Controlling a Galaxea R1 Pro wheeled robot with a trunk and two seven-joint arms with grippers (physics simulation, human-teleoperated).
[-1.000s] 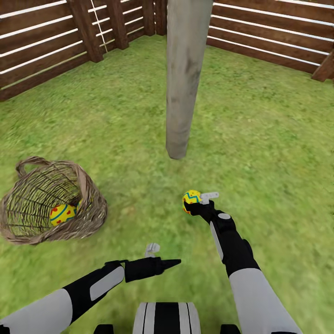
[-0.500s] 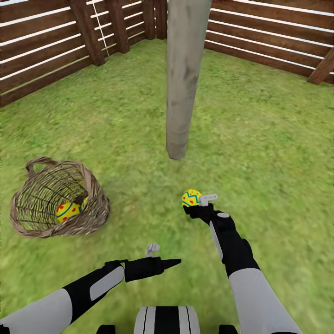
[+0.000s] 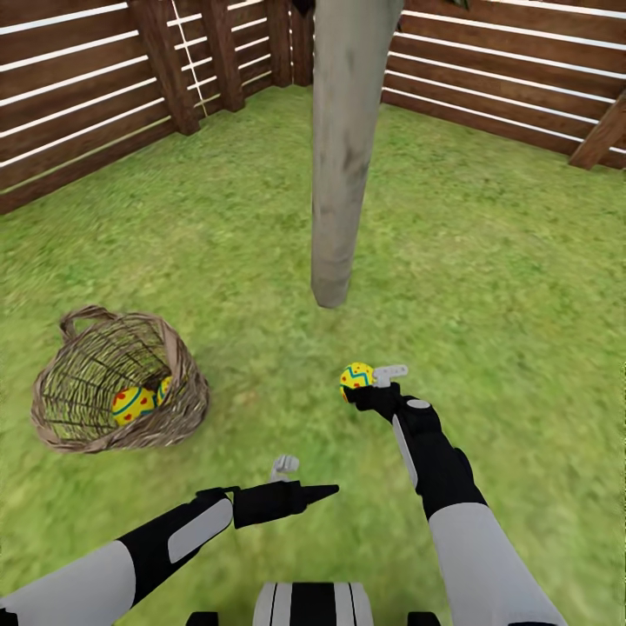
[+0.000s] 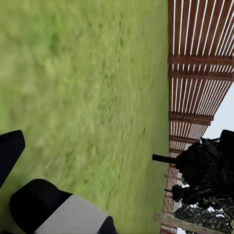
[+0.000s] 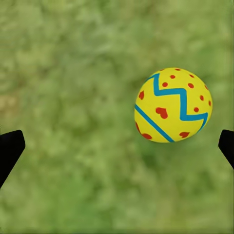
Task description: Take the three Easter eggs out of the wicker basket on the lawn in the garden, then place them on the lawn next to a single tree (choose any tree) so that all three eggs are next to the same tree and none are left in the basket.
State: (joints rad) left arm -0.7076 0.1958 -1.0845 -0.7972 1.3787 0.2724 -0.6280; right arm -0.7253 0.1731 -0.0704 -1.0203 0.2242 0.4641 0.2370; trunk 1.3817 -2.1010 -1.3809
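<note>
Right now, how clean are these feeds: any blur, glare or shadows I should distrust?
Head view: evenly lit, no glare, no cast shadows under the tree trunk or wicker basket. Right wrist view: Easter egg sharp, grass behind it smeared. Left wrist view: near grass blurred, fence crisper.

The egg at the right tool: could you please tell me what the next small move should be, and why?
Probably lift the right tool clear of the egg: its fingers stand wide apart, touching nothing, the egg seems to lie on the lawn near the tree, and two eggs wait in the wicker basket.
</note>
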